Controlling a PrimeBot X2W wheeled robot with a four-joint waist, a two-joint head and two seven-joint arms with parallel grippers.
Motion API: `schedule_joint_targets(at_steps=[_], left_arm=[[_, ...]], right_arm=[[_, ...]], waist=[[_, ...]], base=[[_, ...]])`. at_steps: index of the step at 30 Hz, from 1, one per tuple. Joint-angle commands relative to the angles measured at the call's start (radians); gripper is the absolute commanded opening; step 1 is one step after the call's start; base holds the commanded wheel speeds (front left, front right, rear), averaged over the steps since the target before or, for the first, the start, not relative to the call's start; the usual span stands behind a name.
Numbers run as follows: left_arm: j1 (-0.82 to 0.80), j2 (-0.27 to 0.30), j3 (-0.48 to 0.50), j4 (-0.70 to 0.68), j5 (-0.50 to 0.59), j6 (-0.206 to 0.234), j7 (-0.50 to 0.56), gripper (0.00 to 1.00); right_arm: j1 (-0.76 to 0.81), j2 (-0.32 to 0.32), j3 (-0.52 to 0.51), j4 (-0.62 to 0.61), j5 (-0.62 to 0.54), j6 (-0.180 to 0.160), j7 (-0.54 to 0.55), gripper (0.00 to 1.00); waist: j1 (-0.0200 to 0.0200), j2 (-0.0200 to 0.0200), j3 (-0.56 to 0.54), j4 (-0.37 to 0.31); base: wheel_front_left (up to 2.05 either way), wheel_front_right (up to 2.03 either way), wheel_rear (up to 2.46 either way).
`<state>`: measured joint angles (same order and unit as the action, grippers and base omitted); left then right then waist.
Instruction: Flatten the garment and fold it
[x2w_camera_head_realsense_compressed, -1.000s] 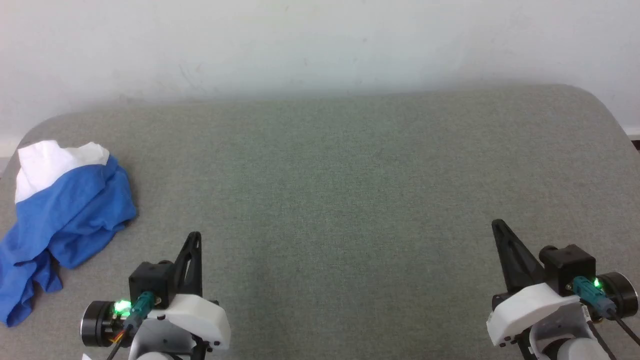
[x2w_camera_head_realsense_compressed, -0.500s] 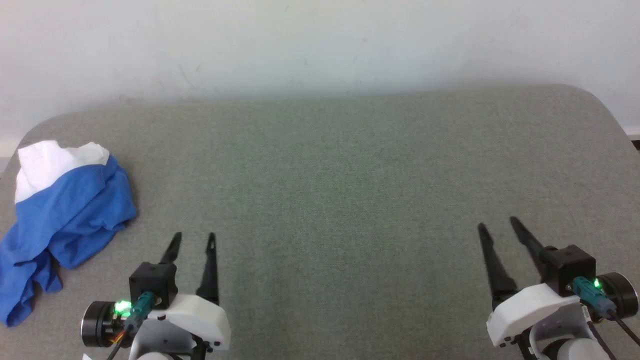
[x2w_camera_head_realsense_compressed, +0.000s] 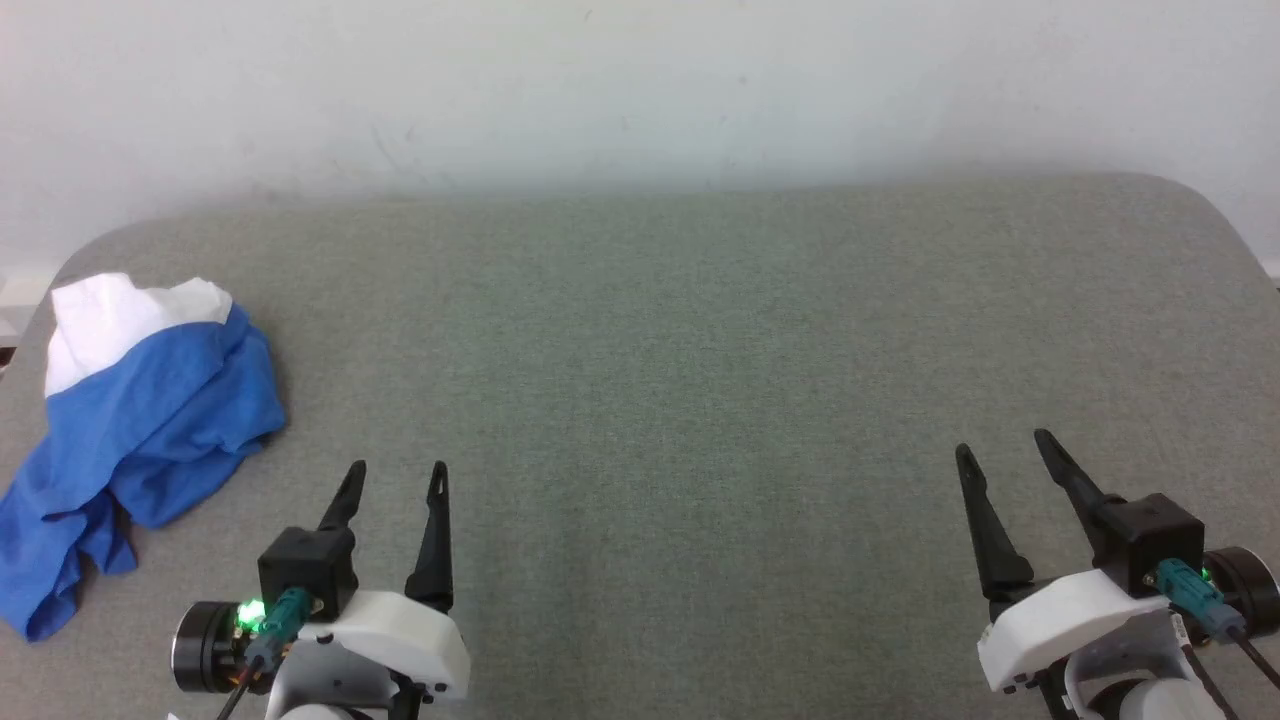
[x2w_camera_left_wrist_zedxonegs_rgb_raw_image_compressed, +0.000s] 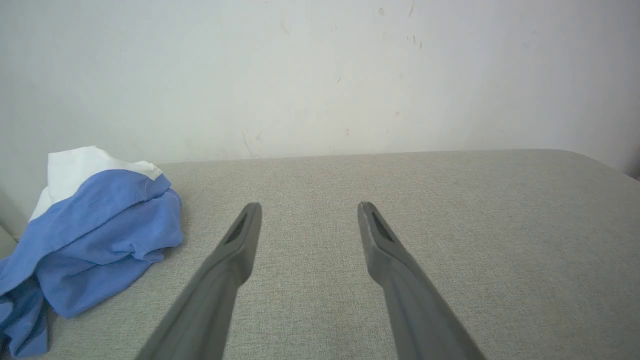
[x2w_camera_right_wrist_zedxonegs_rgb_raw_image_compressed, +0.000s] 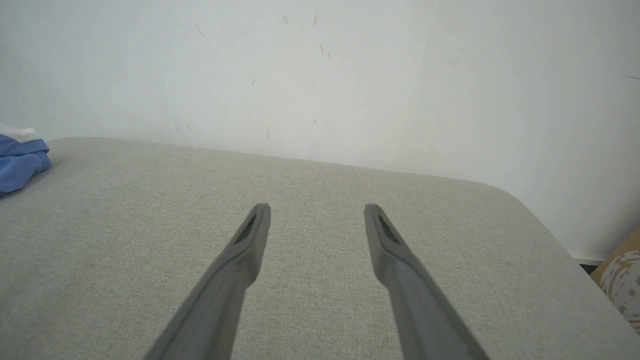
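Observation:
The garment (x2w_camera_head_realsense_compressed: 140, 430) lies crumpled in a heap at the far left of the grey padded table (x2w_camera_head_realsense_compressed: 680, 330), blue cloth over a white part at its far end. It shows at the left in the left wrist view (x2w_camera_left_wrist_zedxonegs_rgb_raw_image_compressed: 95, 230), and just its edge (x2w_camera_right_wrist_zedxonegs_rgb_raw_image_compressed: 20, 160) at the left rim of the right wrist view. My left gripper (x2w_camera_head_realsense_compressed: 397, 470) hovers open near the table's front edge, a short way right of the heap, nothing between its fingers (x2w_camera_left_wrist_zedxonegs_rgb_raw_image_compressed: 235, 250). My right gripper (x2w_camera_head_realsense_compressed: 1003, 445) stands open and empty at the front right, far from the garment.
A pale wall (x2w_camera_head_realsense_compressed: 640, 90) rises right behind the table's far edge. The table's corners are rounded. Past its right corner a patterned cardboard-like object (x2w_camera_right_wrist_zedxonegs_rgb_raw_image_compressed: 622, 280) stands on the floor.
Both grippers have gone from shut to open. The head view has shifted slightly, so the garment sits a little further right and higher in the picture.

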<state>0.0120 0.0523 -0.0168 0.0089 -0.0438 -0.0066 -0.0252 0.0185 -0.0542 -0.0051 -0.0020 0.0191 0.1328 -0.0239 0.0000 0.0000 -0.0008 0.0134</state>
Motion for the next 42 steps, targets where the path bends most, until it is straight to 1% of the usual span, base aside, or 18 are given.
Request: schedule_joint_targets(at_steps=[1,11,28,42], left_arm=[[-0.014,0.0,-0.004,-0.004,-0.009,0.004,-0.01,1.0],[-0.013,0.0,0.007,-0.017,-0.042,0.01,-0.031,1.0],[0.011,-0.001,0.012,-0.007,-0.064,0.013,-0.066,1.0],[-0.006,-0.001,0.0,-0.011,-0.1,0.022,-0.095,1.0]], right_arm=[[0.005,0.001,-0.003,-0.004,0.008,0.0,-0.011,1.0],[0.008,0.001,-0.001,-0.02,0.011,0.0,-0.03,1.0],[0.027,0.002,0.026,-0.013,0.043,-0.001,-0.065,1.0],[0.028,0.002,0.03,-0.018,0.046,-0.001,-0.087,1.0]], waist=[[0.0,0.0,0.0,0.007],[0.0,0.0,-0.003,0.066],[0.0,0.0,-0.041,0.228],[0.0,0.0,-0.02,0.295]], base=[[0.0,0.0,0.0],[0.0,0.0,0.0],[-0.02,-0.02,-0.02],[-0.08,-0.08,-0.08]])
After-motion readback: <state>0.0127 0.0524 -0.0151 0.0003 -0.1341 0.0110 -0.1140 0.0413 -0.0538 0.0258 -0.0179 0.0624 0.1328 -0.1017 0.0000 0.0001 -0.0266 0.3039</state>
